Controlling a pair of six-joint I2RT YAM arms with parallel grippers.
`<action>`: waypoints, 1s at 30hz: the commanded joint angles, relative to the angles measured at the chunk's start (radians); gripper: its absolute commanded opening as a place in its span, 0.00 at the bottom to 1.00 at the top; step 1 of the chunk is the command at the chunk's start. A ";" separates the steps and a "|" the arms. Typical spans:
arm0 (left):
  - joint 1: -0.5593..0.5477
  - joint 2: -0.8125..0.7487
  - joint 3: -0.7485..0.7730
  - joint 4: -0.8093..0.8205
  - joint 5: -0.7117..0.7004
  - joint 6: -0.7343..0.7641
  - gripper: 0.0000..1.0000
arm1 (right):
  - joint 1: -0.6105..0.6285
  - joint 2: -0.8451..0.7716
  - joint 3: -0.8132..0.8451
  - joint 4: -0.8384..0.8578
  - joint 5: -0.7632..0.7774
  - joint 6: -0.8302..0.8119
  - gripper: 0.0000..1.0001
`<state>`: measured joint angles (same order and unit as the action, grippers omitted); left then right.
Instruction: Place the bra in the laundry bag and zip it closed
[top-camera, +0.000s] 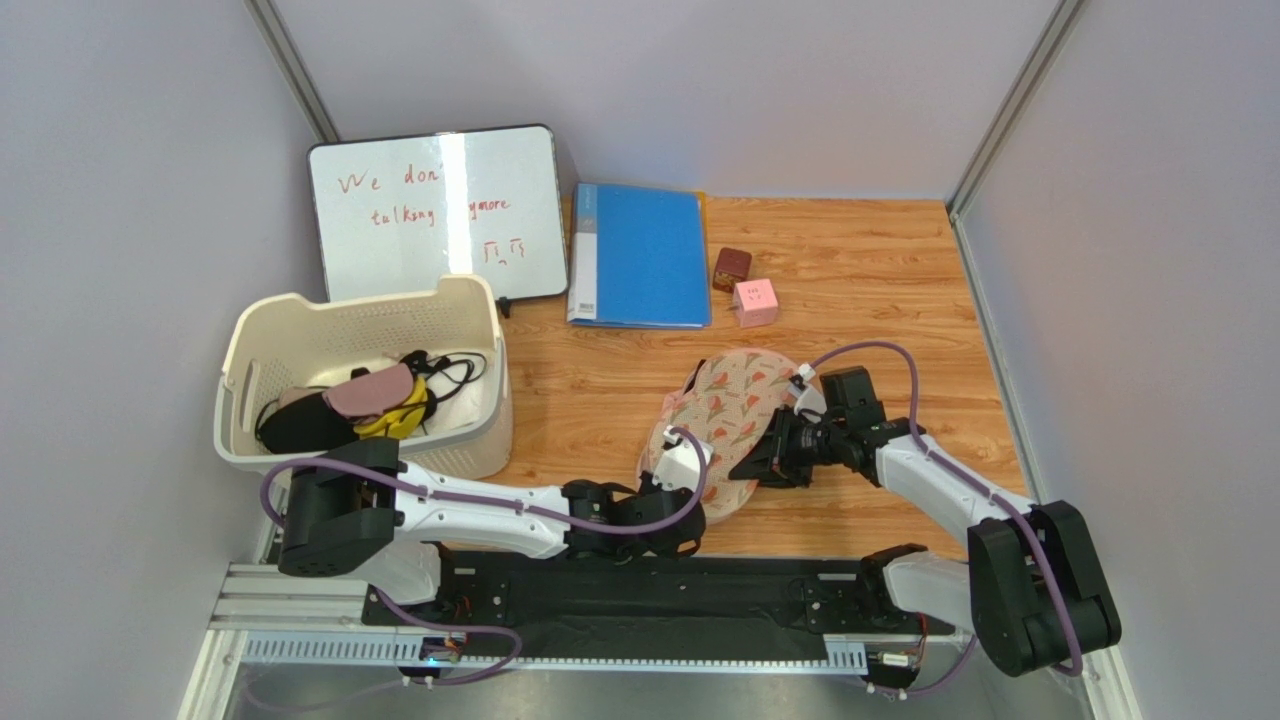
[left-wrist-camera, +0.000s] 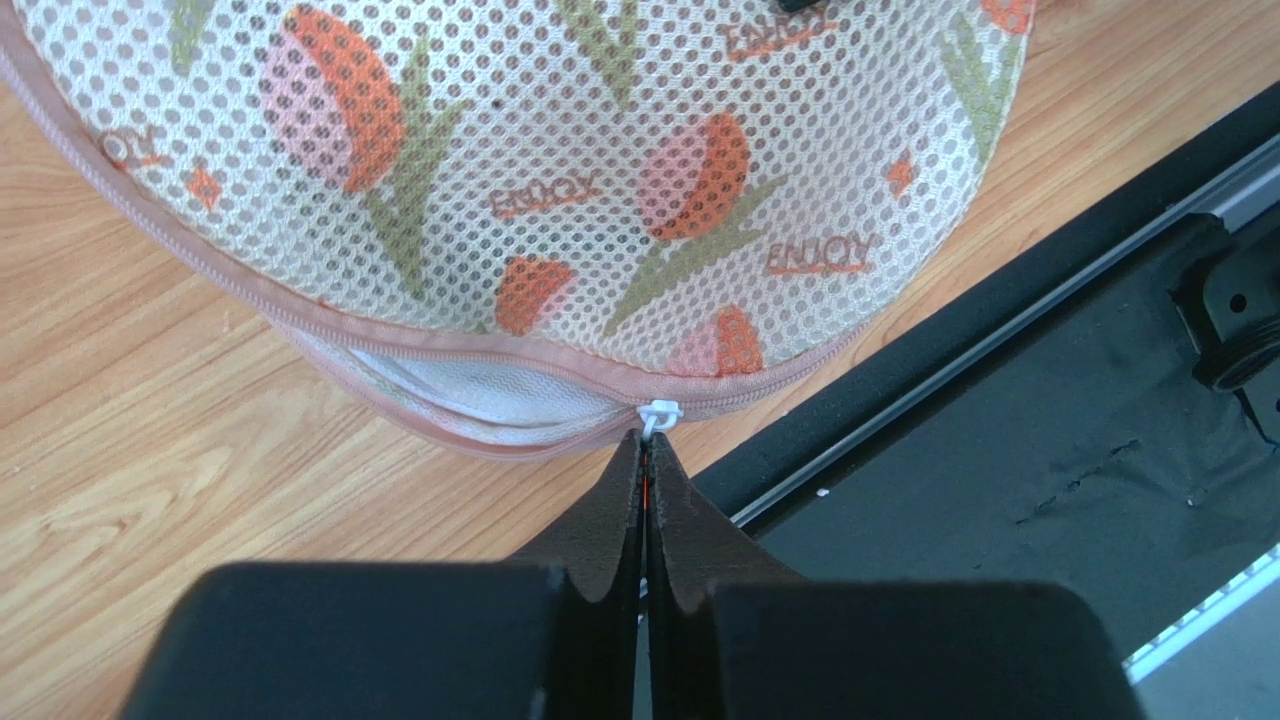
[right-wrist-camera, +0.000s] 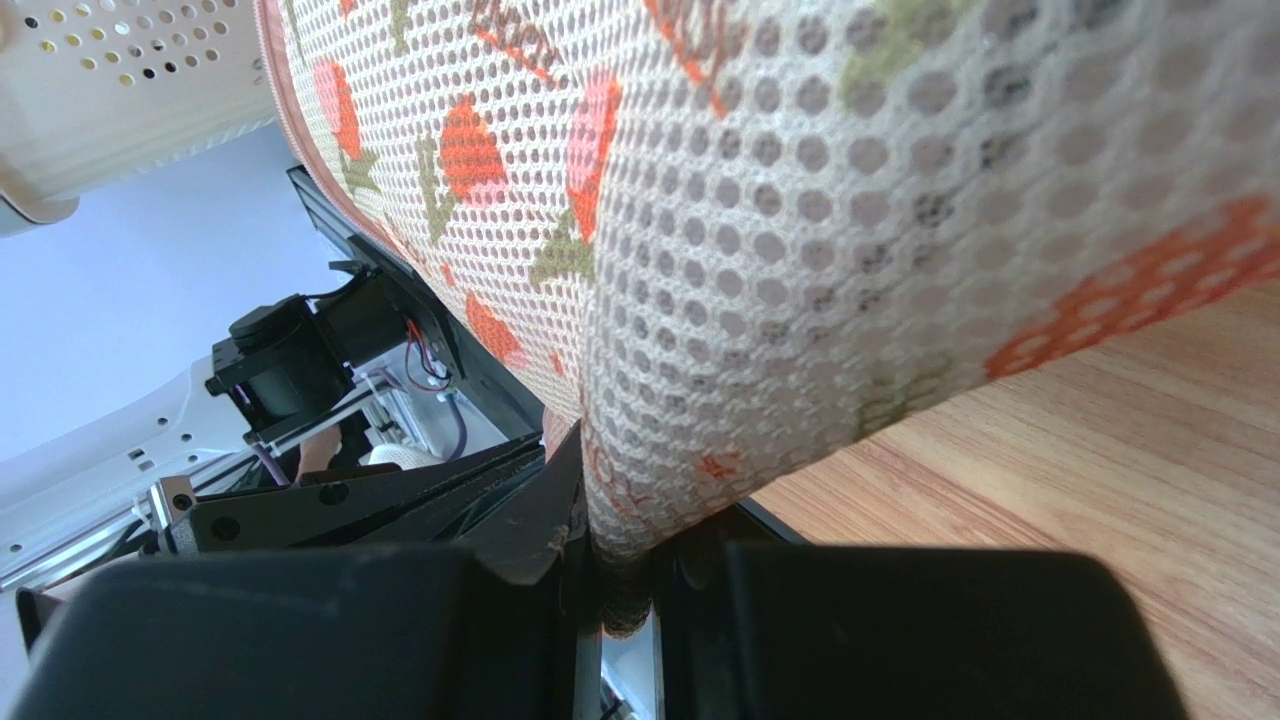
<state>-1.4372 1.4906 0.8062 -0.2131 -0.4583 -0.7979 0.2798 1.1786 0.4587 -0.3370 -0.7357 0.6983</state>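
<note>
The laundry bag (top-camera: 733, 408) lies on the wooden table, beige-pink mesh with red-and-green print. In the left wrist view the laundry bag (left-wrist-camera: 571, 165) fills the top. Its pink zip is joined to the right of the white zip slider (left-wrist-camera: 658, 416) and gapes to the left over white mesh (left-wrist-camera: 481, 393). My left gripper (left-wrist-camera: 648, 447) is shut on the slider's pull at the bag's near edge (top-camera: 672, 468). My right gripper (right-wrist-camera: 616, 528) is shut on a fold of the laundry bag (right-wrist-camera: 781, 225) at its right side (top-camera: 769, 450). A black part of the bra is in view at the bag's back-left edge.
A cream plastic basket (top-camera: 271, 338) with pink, yellow and black garments stands at the left and shows in the right wrist view (right-wrist-camera: 135, 75). A whiteboard (top-camera: 436, 210), a blue folder (top-camera: 639, 255), a brown cube (top-camera: 732, 267) and a pink cube (top-camera: 756, 300) lie behind. The black base rail (left-wrist-camera: 1052, 405) runs beside the bag.
</note>
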 joint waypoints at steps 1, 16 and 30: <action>0.003 -0.009 0.008 -0.051 -0.048 -0.029 0.00 | -0.002 0.003 0.015 0.026 -0.039 0.009 0.03; 0.034 -0.015 -0.055 -0.060 -0.033 -0.011 0.00 | -0.001 0.016 0.057 -0.003 0.031 -0.048 0.03; 0.026 -0.102 -0.134 0.190 0.110 0.006 0.26 | -0.001 0.079 0.132 -0.019 0.072 -0.076 0.04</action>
<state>-1.4059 1.4750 0.7074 -0.1349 -0.3477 -0.7727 0.2802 1.2572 0.5816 -0.3695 -0.6559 0.6315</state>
